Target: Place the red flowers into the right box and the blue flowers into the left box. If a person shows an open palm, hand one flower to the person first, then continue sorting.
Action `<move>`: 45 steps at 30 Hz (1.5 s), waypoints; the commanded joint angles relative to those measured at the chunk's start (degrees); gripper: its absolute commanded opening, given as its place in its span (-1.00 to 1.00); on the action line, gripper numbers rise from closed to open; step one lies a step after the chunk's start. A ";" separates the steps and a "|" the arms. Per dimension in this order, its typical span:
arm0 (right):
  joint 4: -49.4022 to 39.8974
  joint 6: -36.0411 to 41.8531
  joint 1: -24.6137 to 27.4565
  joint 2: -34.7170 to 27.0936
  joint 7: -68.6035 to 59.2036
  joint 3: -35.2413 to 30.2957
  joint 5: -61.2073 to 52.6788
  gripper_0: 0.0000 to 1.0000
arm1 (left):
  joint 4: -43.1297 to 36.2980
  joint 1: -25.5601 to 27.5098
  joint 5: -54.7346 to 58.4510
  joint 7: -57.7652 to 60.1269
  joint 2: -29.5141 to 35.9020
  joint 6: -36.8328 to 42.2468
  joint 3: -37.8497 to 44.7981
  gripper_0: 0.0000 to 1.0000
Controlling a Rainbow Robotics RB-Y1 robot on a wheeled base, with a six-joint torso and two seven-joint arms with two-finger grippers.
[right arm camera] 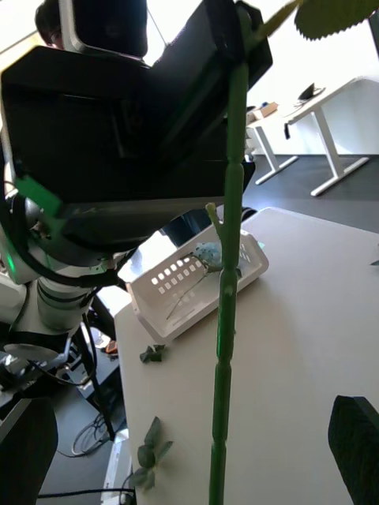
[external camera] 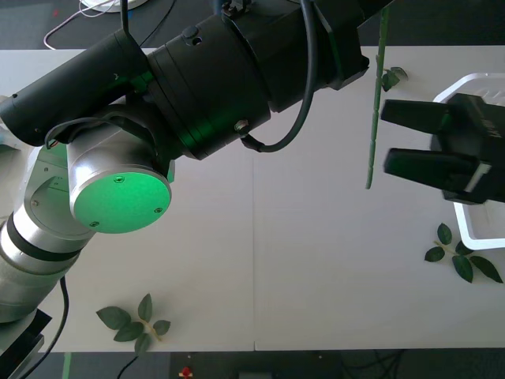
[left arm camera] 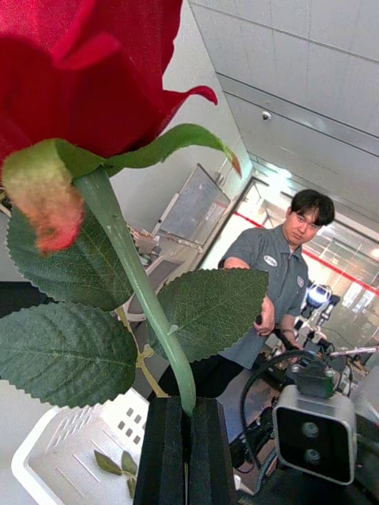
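Note:
A red flower (left arm camera: 79,71) is held upright, its green stem (left arm camera: 134,276) pinched between the black fingers of my left gripper (left arm camera: 188,450), which is shut on it. From the front, that stem (external camera: 375,110) hangs down below the left arm's wrist (external camera: 339,39), just left of the right box (external camera: 473,83). My right gripper (external camera: 387,140) is open, with its fingertips close beside the stem's lower end. In the right wrist view the stem (right arm camera: 225,316) runs up between the open fingers (right arm camera: 355,442). The left box (right arm camera: 158,304) holds a blue flower (right arm camera: 207,254).
Loose leaf sprigs lie near the front left (external camera: 134,322) and beside the right box (external camera: 461,257). The left arm (external camera: 197,87) spans the table's far half. A white perforated tray (left arm camera: 47,450) holding a leaf sprig lies below the left gripper.

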 commanded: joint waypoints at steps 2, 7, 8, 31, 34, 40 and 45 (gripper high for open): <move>0.84 -2.27 -5.11 1.81 -0.10 4.98 0.49 1.00 | -2.53 -1.99 -0.13 -3.82 0.25 -0.99 -0.83 -1.00; 1.28 -3.68 -7.48 2.69 -0.01 7.26 1.99 1.00 | -2.53 -1.99 -0.13 -3.82 0.25 -0.99 -0.83 -1.00; 1.37 -3.77 -7.83 2.95 -0.10 7.44 2.60 1.00 | -2.53 -1.99 -0.13 -3.82 0.25 -0.99 -0.83 -1.00; 3.31 -4.03 -11.00 4.62 -0.27 10.60 3.22 -1.00 | -2.53 -1.99 -0.13 -3.82 0.25 -0.99 -0.83 -1.00; 3.31 -4.03 -11.00 4.62 -0.19 10.60 3.04 -1.00 | -2.53 -1.99 -0.13 -3.82 0.25 -0.99 -0.83 -1.00; 3.31 -4.03 -11.00 4.62 -0.01 10.60 2.43 -1.00 | -2.53 -1.99 -0.13 -3.82 0.25 -0.99 -0.83 1.00; 3.31 -4.03 -11.00 4.62 -0.01 10.60 2.25 -1.00 | -2.53 -1.99 -0.13 -3.82 0.25 -0.99 -0.83 1.00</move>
